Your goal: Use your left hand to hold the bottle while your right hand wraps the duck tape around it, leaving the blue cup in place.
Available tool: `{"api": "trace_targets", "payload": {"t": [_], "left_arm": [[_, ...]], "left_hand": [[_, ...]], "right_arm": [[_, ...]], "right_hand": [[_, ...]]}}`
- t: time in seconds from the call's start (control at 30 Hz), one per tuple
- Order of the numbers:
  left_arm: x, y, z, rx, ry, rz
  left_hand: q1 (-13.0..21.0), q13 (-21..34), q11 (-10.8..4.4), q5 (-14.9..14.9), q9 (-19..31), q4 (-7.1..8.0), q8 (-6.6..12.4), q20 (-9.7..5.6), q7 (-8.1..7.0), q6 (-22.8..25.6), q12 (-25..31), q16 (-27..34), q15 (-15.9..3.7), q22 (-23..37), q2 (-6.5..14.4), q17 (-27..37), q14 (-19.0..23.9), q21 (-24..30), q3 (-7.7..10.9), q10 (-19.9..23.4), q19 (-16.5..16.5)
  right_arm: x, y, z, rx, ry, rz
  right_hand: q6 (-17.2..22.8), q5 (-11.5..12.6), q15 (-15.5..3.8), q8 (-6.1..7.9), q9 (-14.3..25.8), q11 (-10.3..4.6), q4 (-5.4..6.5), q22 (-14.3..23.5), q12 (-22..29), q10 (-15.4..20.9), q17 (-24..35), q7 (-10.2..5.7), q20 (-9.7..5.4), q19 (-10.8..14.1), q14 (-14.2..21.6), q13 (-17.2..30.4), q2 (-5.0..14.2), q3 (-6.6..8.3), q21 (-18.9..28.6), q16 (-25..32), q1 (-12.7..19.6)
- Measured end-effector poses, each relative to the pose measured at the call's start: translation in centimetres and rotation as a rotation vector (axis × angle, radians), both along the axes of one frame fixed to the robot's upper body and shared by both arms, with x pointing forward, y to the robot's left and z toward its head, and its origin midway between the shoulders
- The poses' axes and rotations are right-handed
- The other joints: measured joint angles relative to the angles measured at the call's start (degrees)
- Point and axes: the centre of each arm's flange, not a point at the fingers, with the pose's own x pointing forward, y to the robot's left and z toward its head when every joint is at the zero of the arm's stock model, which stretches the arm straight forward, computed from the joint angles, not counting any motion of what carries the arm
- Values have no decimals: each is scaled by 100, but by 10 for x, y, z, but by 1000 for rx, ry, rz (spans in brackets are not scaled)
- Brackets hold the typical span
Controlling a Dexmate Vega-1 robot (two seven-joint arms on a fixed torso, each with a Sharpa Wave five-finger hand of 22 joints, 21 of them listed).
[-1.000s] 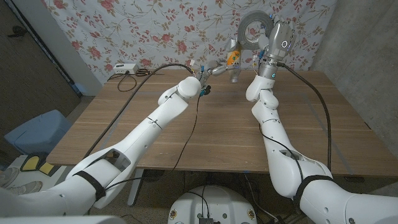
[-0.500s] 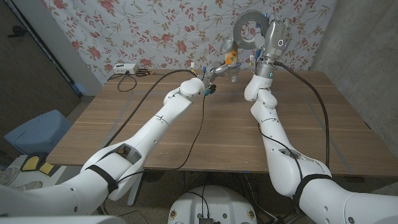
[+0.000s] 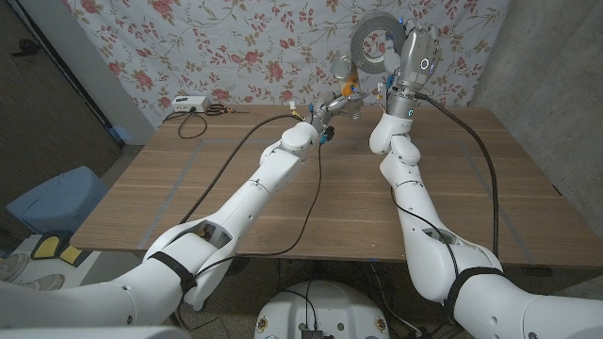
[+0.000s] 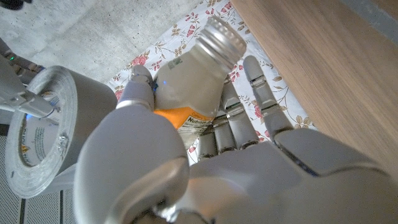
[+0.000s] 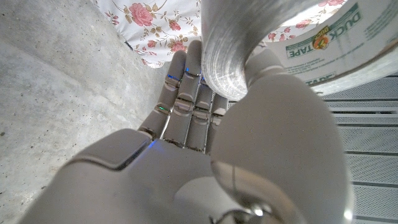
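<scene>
Left hand point(image 3: 332, 104) raised above the far edge of the wooden surface point(image 3: 311, 198), gripping a small clear plastic bottle with a silver screw cap and orange label point(image 3: 347, 83). In the left wrist view, bottle point(image 4: 193, 78) lying across the palm of the left hand point(image 4: 205, 155), thumb pressed on one side, fingers point(image 4: 261, 93) stretched along the other, cap pointing away from the wrist. Right hand point(image 3: 407, 58) lifted higher, just beside the bottle, holding a large grey roll of duck tape point(image 3: 377, 42) up in front of the floral backdrop point(image 3: 236, 47). In the right wrist view, grey roll point(image 5: 261, 37) clamped between thumb and fingers point(image 5: 186, 93) of the right hand point(image 5: 205, 149), printed white inner core visible. Roll and bottle close together, contact between them not discernible. Small white box with cables point(image 3: 188, 104) resting at the far left corner of the surface.
</scene>
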Motion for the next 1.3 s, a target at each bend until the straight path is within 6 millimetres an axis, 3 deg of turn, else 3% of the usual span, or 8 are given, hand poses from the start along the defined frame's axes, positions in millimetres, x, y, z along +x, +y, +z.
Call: {"api": "trace_targets", "payload": {"t": [0.17,0.33,0.37,0.43,0.57,0.7,0.83,1.3], "left_arm": [[0,-2,-1,-23,7,-17],[1,-5,-2,-48,23,-44],[1,-5,-2,-53,26,-46],[1,-6,-3,-75,39,-57],[3,-7,-8,-118,84,-66],[4,-7,-9,-148,120,-84],[6,-9,-13,-166,172,-125],[7,-14,-17,-247,318,-329]], "left_hand": [[-2,1095,306,40,696,27,384,-135,242,304,973,912,212,99,-2,1207,293,548,-27,305,197],[-3,2437,586,56,1896,48,1081,-301,415,477,1243,1665,375,232,-3,1258,456,1316,-48,585,363],[-4,2536,613,50,2172,48,1133,-331,416,478,1286,1739,423,251,-3,1258,504,1465,-48,612,438],[-4,2838,677,13,2505,22,1133,-426,469,530,1304,1876,555,262,-3,1259,636,1730,-22,676,609],[-5,3076,879,11,2527,-110,1134,-560,642,703,1307,2050,765,67,-3,1260,848,1964,110,878,1002],[-87,3427,981,-33,2795,-263,1134,-616,732,794,1361,2047,742,-31,-85,1531,1034,2054,263,981,1214],[-88,3829,1050,-33,2959,-373,1135,-616,783,845,1362,1974,784,-54,-84,2388,1112,2138,373,1050,1292],[-206,4428,1090,2,3383,-716,1141,-686,834,916,1364,2090,687,-48,-190,2326,1302,2392,716,1139,1447]], "right_arm": [[0,-2,0,1,0,-1],[3,-5,-3,3,7,-1],[3,-6,-3,5,9,-2],[3,-7,-4,7,10,-3],[4,-11,-5,13,13,-7],[5,-14,-5,18,15,-11],[5,-18,-6,29,17,-17],[10,-36,-4,84,26,-31]], "right_hand": [[0,-11,19,-1,-2,0,0,0,-17,0,2,0,0,0,20,2,0,0,-1,-33,0],[0,12,19,-3,-13,0,0,0,-21,0,4,0,0,0,20,4,-1,0,-1,-54,1],[0,12,19,-8,-13,0,0,0,-21,0,11,0,0,0,20,5,-1,0,-1,-54,1],[0,12,19,-12,-13,-1,0,-1,-22,0,6,0,1,0,20,6,-1,0,-1,-58,1],[0,13,19,-13,-13,-1,0,5,-23,0,4,0,1,0,20,19,-3,0,-14,-75,3],[0,12,29,-14,-14,-1,0,25,-44,-1,0,0,-2,-4,31,45,-4,0,-16,-75,4],[-31,10,29,-23,-14,-53,0,28,-72,-53,-22,-33,-43,-45,31,254,-3,0,25,-96,3],[19,34,29,-59,-29,-75,0,53,-133,-74,-48,-125,-49,-58,31,418,3,0,90,-117,-3]]}}
